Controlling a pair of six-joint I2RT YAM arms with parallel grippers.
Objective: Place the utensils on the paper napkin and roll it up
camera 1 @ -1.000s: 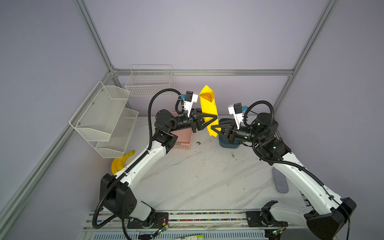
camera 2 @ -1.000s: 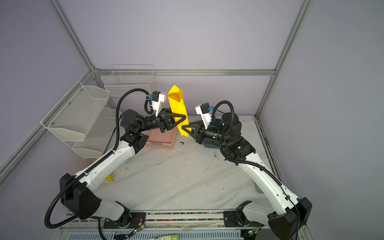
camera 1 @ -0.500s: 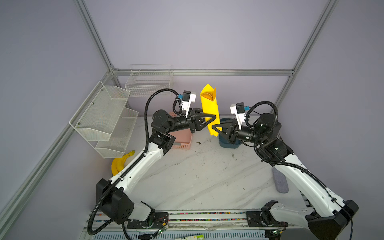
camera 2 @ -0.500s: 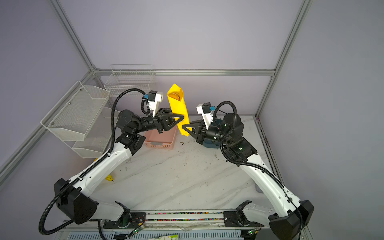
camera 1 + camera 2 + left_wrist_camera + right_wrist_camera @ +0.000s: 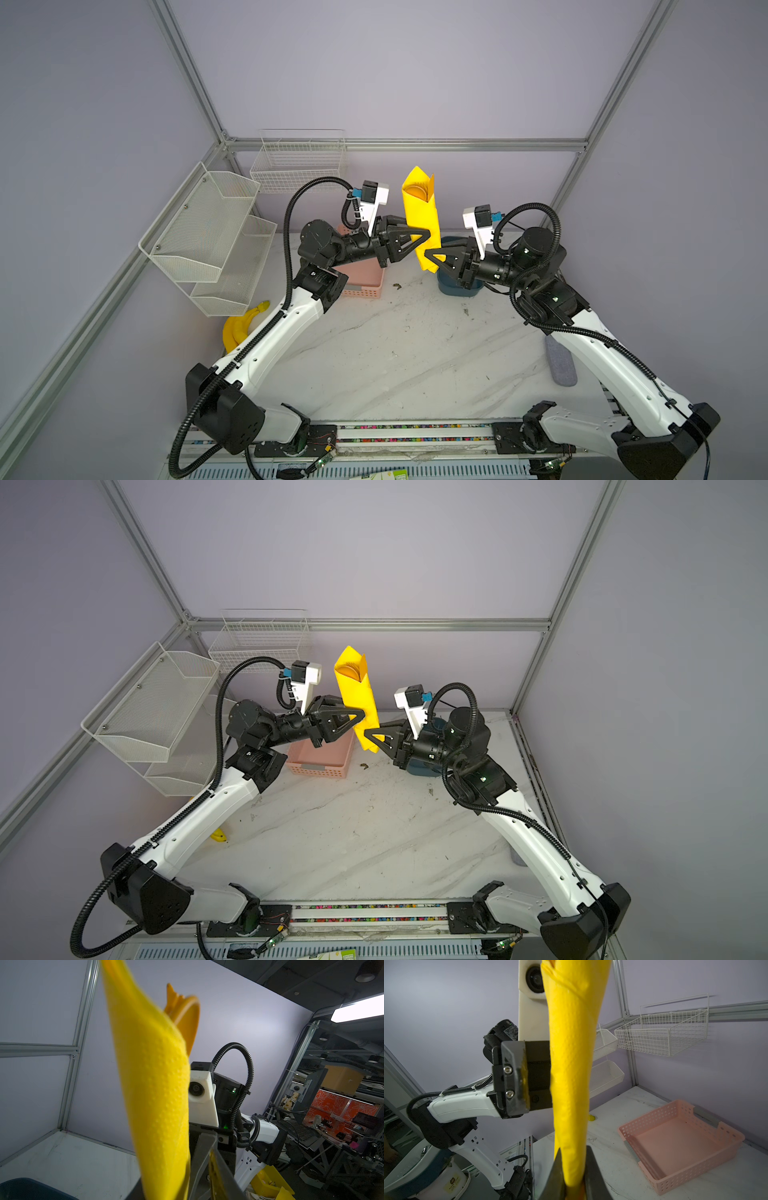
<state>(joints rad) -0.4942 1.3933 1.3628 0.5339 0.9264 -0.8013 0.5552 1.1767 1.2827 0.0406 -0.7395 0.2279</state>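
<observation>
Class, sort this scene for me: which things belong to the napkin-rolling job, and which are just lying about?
In the job: paper napkin, rolled; utensils inside it; left gripper; right gripper, clamping the roll.
Lying about: bananas; pink basket; blue bin; mesh shelves; wire basket.

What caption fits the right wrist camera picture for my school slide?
The right pincer pinches the lower end of the upright yellow napkin roll; the left pincer sits at its middle.
</observation>
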